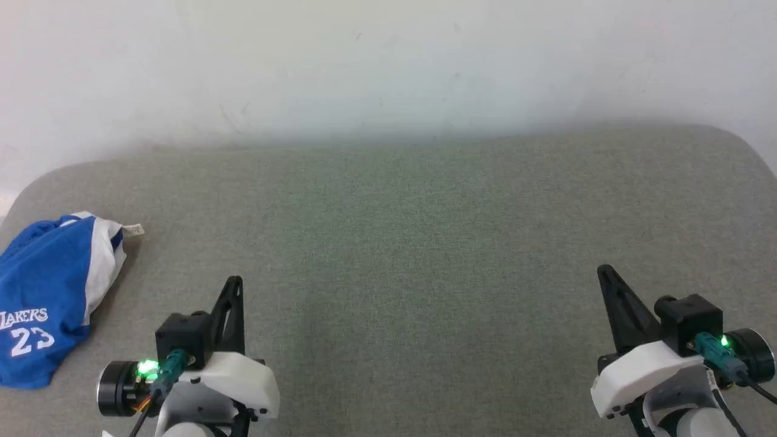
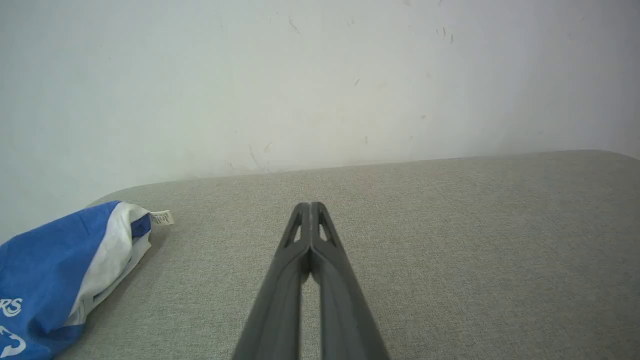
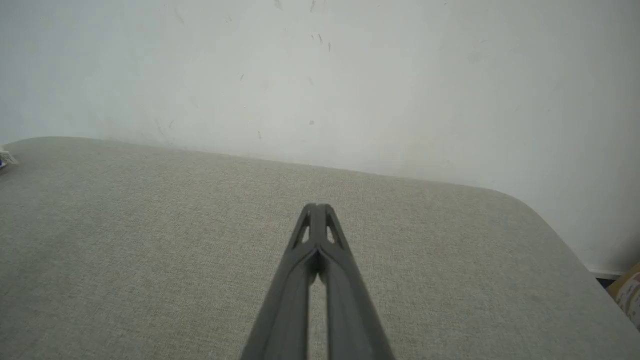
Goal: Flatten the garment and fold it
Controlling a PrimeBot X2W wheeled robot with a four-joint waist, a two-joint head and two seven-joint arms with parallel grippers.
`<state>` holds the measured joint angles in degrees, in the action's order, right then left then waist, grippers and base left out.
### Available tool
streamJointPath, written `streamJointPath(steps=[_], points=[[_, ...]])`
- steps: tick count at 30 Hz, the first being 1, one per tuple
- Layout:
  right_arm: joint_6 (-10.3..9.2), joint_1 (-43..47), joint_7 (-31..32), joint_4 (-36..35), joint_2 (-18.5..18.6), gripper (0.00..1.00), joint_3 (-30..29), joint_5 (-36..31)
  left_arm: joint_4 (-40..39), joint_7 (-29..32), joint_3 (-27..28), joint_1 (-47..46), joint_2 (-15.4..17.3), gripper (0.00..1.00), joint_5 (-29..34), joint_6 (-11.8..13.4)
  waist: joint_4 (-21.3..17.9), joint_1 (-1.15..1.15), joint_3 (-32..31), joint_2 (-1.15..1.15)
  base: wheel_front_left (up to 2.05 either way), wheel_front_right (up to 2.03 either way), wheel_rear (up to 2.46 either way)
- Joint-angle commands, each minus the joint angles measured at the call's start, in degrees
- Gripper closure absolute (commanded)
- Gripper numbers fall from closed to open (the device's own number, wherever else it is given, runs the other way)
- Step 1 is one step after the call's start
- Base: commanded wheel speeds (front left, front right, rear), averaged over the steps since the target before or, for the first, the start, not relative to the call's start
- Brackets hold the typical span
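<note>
The small royal-blue basketball shorts with a white side stripe [image 1: 48, 291] lie bunched in a heap at the far left edge of the pale grey-green woven fabric surface [image 1: 425, 243], near its rounded back corner. The white "LAKERS 23" print faces up and a small white tag [image 1: 134, 230] sticks out to the right. The head view cuts off the heap's left side, and how the folds lie inside it is hard to make out.

The surface runs wide and bare to another rounded corner on the right. Behind it stands a plain white wall [image 1: 388, 60] with faint scuffs.

The left gripper [image 1: 234, 280] hovers just right of the shorts, apart from them; the right gripper [image 1: 602, 270] is well away on the other side. Both pairs of dark fingers are pressed together on nothing.

At the right wrist view's lower right corner sits a yellowish patterned thing [image 3: 631, 295] — too cut off to identify.
</note>
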<state>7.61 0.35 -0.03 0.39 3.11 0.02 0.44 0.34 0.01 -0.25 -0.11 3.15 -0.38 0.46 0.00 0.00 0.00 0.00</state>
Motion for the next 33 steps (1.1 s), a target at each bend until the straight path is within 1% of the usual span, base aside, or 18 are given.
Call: streamJointPath(steps=[1, 19, 20, 33], points=[[-0.12, -0.35, 0.03, -0.39, -0.24, 1.00, -0.02, -0.44, -0.34, -0.01, 0.25, 0.11, -0.27, 1.00, 0.38, -0.46, 0.00, 0.00, 0.00, 0.00, 0.00, 0.00, 0.00], [-0.12, -0.35, 0.03, -0.39, -0.24, 1.00, -0.02, -0.44, -0.34, -0.01, 0.25, 0.11, -0.27, 1.00, 0.38, -0.46, 0.00, 0.00, 0.00, 0.00, 0.00, 0.00, 0.00], [0.00, 0.00, -0.02, 0.00, 0.00, 0.00, -0.01, 0.01, 0.00, -0.02, 0.00, 0.00, 0.00, 0.00, 0.00, 0.01, 0.00, 0.00, 0.00, 0.00, 0.00, 0.00, 0.00], [-0.01, 0.06, -1.35, -0.74, 0.02, 0.00, -1.07, 1.35, -0.07, -1.35, -1.14, -0.41, 0.04, 0.00, 0.11, 1.93, 0.15, 0.00, 0.16, 0.00, 0.00, 0.00, 0.00]])
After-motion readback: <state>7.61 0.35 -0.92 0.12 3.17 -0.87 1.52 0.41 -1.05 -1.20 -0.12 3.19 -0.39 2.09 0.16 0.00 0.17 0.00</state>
